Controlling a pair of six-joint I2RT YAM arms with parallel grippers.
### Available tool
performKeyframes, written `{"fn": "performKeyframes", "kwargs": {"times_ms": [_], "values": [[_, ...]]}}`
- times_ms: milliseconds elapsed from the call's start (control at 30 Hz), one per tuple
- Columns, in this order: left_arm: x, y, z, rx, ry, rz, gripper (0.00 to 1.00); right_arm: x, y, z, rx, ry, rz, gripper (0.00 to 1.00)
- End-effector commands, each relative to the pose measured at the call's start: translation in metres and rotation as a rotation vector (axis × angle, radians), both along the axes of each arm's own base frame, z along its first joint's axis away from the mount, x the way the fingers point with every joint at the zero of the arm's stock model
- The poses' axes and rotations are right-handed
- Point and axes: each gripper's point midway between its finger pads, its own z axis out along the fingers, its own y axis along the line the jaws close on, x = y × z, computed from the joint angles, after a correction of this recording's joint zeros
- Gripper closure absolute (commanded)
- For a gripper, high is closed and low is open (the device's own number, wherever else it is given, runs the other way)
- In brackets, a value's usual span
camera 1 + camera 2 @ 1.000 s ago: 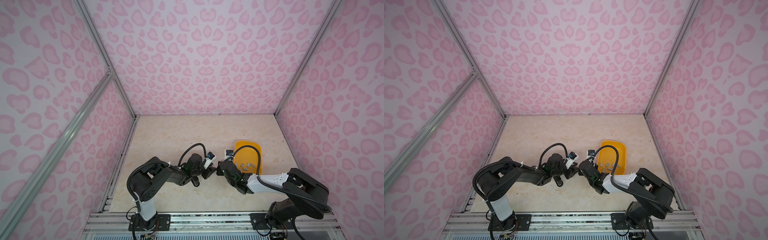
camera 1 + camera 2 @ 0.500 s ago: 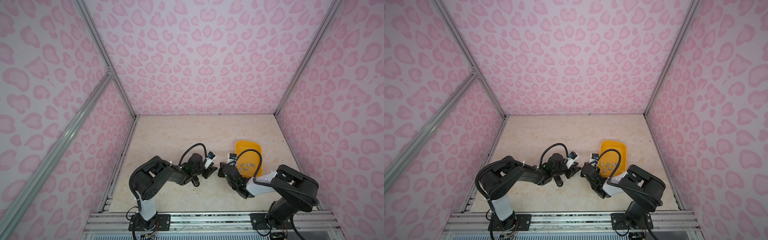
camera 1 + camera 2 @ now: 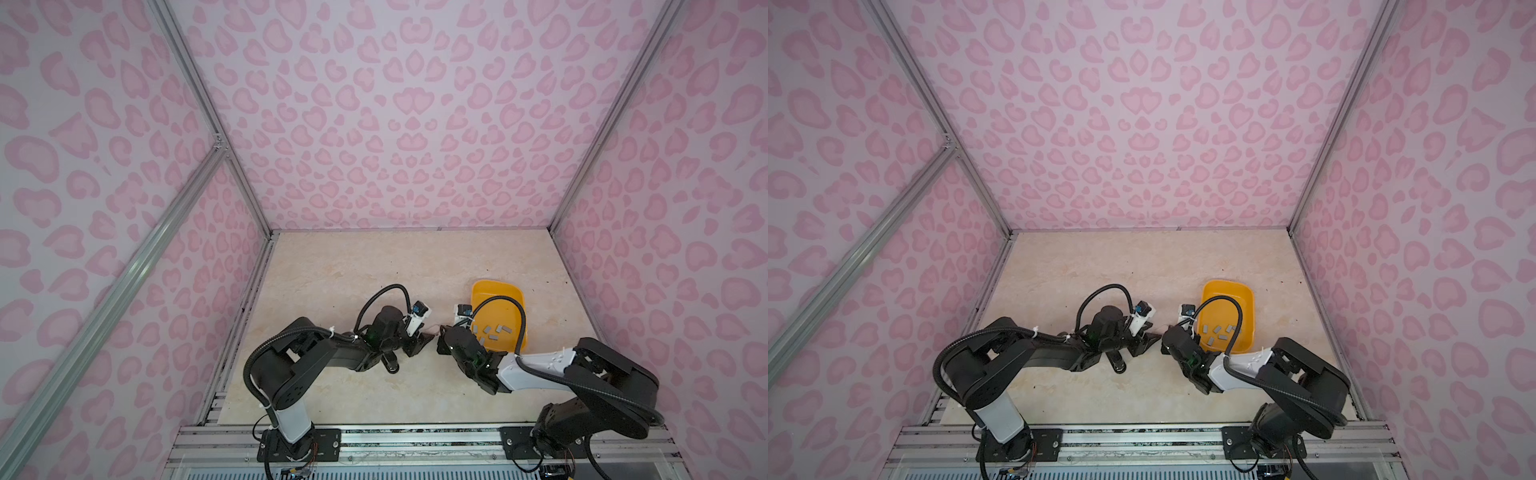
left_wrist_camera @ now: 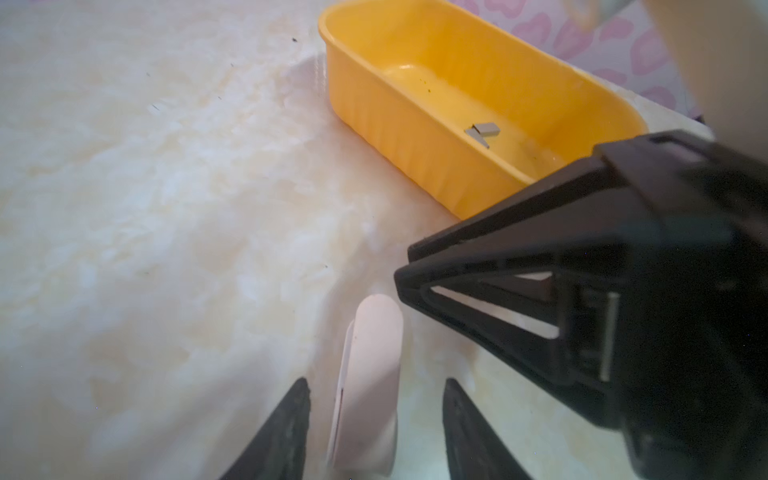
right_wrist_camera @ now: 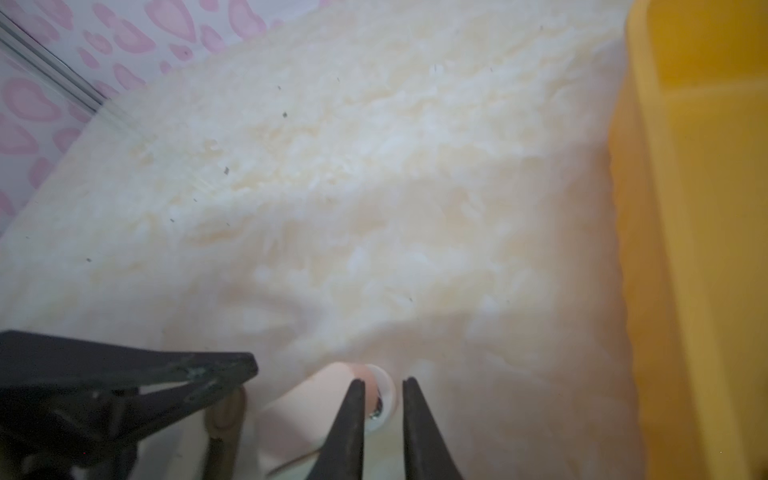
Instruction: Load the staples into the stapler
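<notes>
Jaws on left gripper point(image 4: 376, 380) parted, straddling pale pink plastic stapler point(image 4: 370, 365) on beige marbled table point(image 4: 166, 208), no pinch. Right gripper point(image 5: 382, 380): narrow gap at stapler's end. Loose in yellow plastic tray point(image 4: 415, 137) nearby: small flat grey metal staples point(image 4: 484, 129), black cable point(image 3: 500, 299) looping across.

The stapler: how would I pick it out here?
Find the yellow tub on the beige table. Beside it, the stapler sits between the open tips of the left claw. It is the only pale pink, round-ended bar; the staples are tiny grey strips inside the tub.
</notes>
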Motion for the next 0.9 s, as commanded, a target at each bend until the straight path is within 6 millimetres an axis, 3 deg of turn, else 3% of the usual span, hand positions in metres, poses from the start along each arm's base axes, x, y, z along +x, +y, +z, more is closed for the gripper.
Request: {"fn": "performKeyframes", "kwargs": {"times_ms": [0,100,200,300,400,533,600,700,767,867], "values": [[0.016,0.011,0.03,-0.013,-0.054,0.102,0.41,0.003,-0.014,0.024,-0.088,0.009,-0.014,0.66],[0.04,0.031,0.073,-0.066,-0.122,0.24,0.35,0.018,-0.044,0.068,-0.098,-0.01,-0.104,0.51],[0.073,0.072,0.119,-0.144,-0.133,0.46,0.34,0.029,-0.115,0.101,-0.143,-0.024,-0.338,0.41],[0.098,0.138,0.147,-0.168,-0.149,0.775,0.32,0.023,-0.202,0.118,-0.298,-0.023,-0.601,0.32],[0.105,0.217,0.148,-0.062,-0.239,1.081,0.28,0.008,-0.271,0.115,-0.483,-0.082,-0.809,0.29],[0.082,0.297,0.127,0.173,-0.291,1.304,0.28,-0.016,-0.334,0.071,-0.482,-0.039,-0.947,0.27],[0.069,0.326,0.105,0.186,-0.309,1.343,0.28,-0.026,-0.351,0.05,-0.443,-0.01,-0.974,0.27],[0.057,0.369,0.071,0.208,-0.272,1.422,0.26,-0.034,-0.368,0.037,-0.407,-0.067,-1.04,0.25],[0.052,0.393,0.053,0.21,-0.226,1.504,0.27,-0.023,-0.367,0.035,-0.353,-0.106,-0.996,0.25],[0.06,0.391,0.05,0.2,-0.213,1.467,0.31,0.003,-0.348,0.035,-0.308,-0.151,-0.84,0.19]]}}
